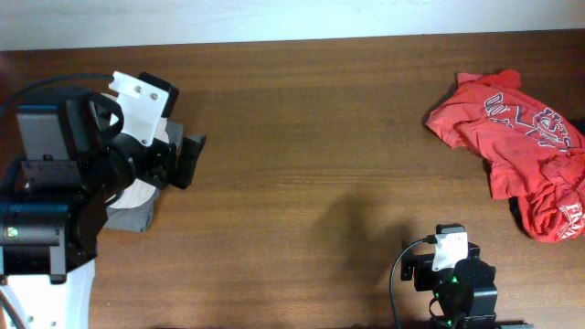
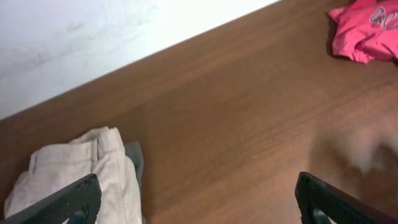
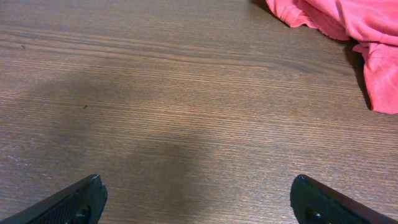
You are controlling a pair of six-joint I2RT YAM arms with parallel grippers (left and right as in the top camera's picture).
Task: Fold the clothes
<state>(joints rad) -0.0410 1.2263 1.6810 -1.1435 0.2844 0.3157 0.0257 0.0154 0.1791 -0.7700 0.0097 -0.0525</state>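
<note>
The clothes, pale beige shorts (image 2: 78,168), lie bunched at the table's left, on top of a darker grey garment (image 2: 136,159). From overhead only a small cream patch of the shorts (image 1: 140,194) shows under the left arm. My left gripper (image 2: 198,186) hangs open above the table. Its left finger is over the shorts and its right finger over bare wood, and nothing is between them. My right gripper (image 3: 198,186) is open over bare wood at the front right (image 1: 448,260) and holds nothing.
A crumpled red T-shirt with white lettering (image 1: 516,146) lies at the far right, also seen in the left wrist view (image 2: 367,28) and the right wrist view (image 3: 348,18). The brown wooden table (image 1: 311,164) ends at a white wall (image 2: 93,37) at the back.
</note>
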